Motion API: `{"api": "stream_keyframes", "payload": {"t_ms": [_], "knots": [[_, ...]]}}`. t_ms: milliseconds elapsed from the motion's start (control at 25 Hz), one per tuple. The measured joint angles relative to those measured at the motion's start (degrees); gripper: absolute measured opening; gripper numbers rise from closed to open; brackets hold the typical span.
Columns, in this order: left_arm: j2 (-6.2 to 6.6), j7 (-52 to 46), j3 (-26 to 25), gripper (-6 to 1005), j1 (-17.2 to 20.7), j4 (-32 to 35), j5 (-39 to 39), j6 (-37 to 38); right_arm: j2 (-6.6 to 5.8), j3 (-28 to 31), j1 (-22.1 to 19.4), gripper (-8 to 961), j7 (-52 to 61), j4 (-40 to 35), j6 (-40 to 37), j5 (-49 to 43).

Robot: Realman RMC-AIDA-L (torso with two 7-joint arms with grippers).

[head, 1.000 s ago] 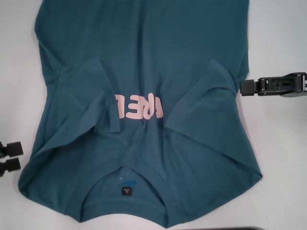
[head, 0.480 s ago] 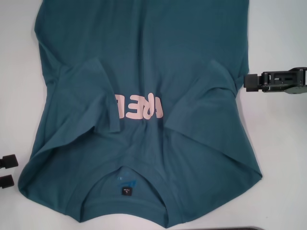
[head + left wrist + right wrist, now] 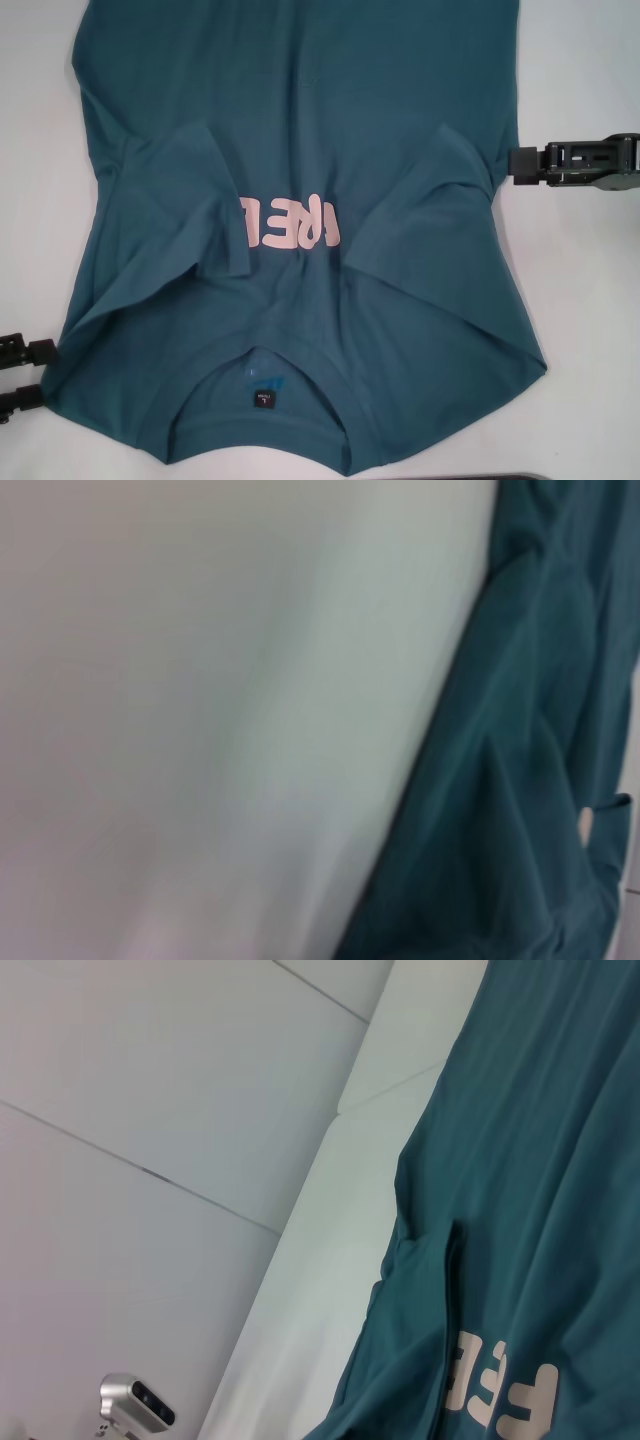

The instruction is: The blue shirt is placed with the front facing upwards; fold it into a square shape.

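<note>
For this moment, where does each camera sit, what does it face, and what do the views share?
Head: above, looking down at the blue shirt on the table; left gripper and right gripper show at its sides.
Left wrist: beside the shirt's edge; no fingers visible.
Right wrist: facing the shirt; no fingers visible.
Shared: shirt; pink lettering in head and right wrist.

Blue shirt: dark teal-blue, plain. Chest lettering: pale pink block letters. Neck label: small, dark navy. Table: white. Left gripper, right gripper: black. Floor: pale grey with thin dark seams.
</note>
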Motion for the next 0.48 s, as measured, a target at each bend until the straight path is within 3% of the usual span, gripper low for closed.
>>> {"api": "stream_keyframes", "payload": {"t_ms": [480], "knots": [[-0.05, 0.07, -0.80, 736, -0.03, -0.56, 0.57, -0.27, -0.06, 0.09, 0.13, 732, 0.30, 0.00, 0.03, 0.21]]}}
